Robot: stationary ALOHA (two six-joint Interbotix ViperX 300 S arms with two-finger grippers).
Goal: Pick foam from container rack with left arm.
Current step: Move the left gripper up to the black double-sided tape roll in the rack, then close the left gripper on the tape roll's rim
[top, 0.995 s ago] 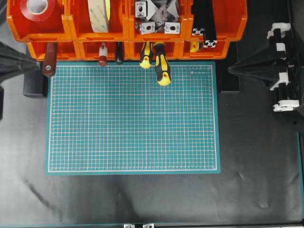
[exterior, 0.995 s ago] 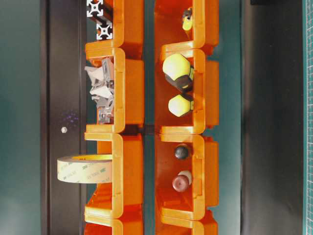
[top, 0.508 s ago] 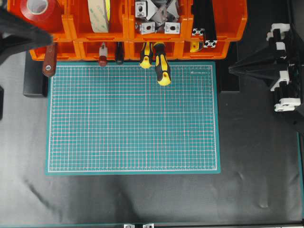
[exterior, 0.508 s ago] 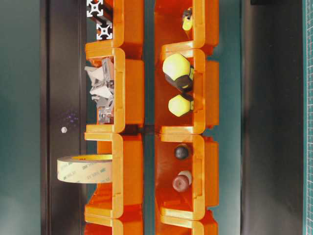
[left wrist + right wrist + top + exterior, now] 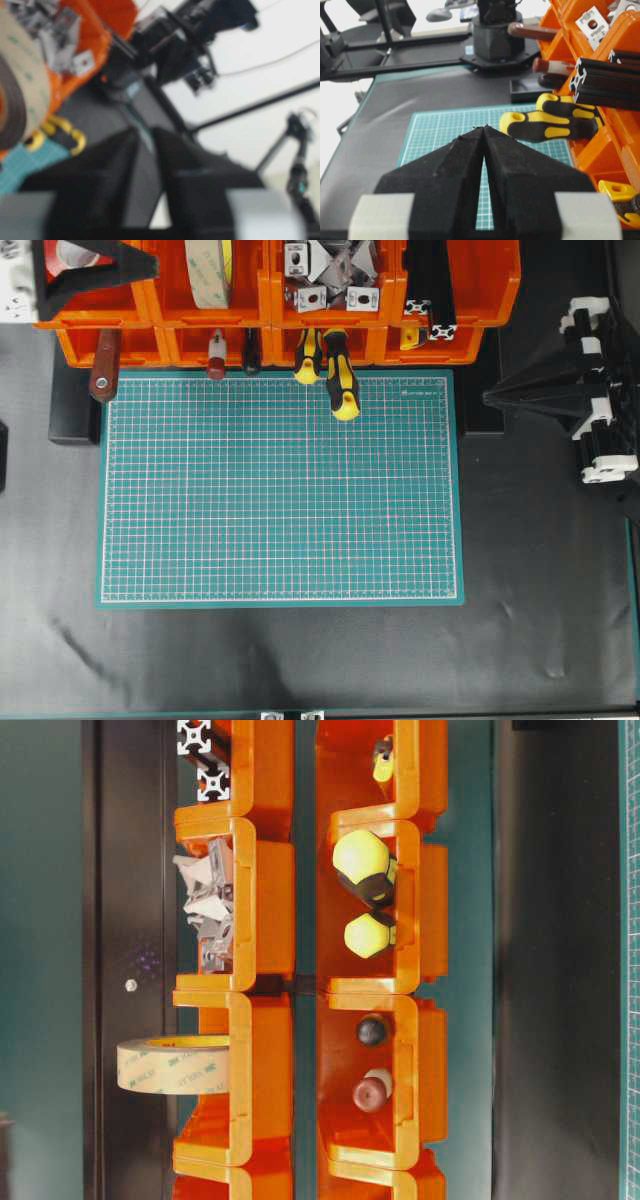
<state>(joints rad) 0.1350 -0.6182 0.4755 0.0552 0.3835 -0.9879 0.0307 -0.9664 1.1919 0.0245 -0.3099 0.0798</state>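
Workshop bench — orange container rack [image 5: 270,300] of tools, screwdrivers [image 5: 340,380], green cutting mat [image 5: 280,485], tape rolls.

Container rack [image 5: 270,305] showing bright orange. Beside left gripper [image 5: 125,260], black: foam [image 5: 208,270], cream-yellow liner, dark ring. Below it, cutting mat [image 5: 280,490] showing teal, white grid. Screwdriver handles [image 5: 335,375] showing yellow and black, nearer right gripper [image 5: 490,392], black with white pads.
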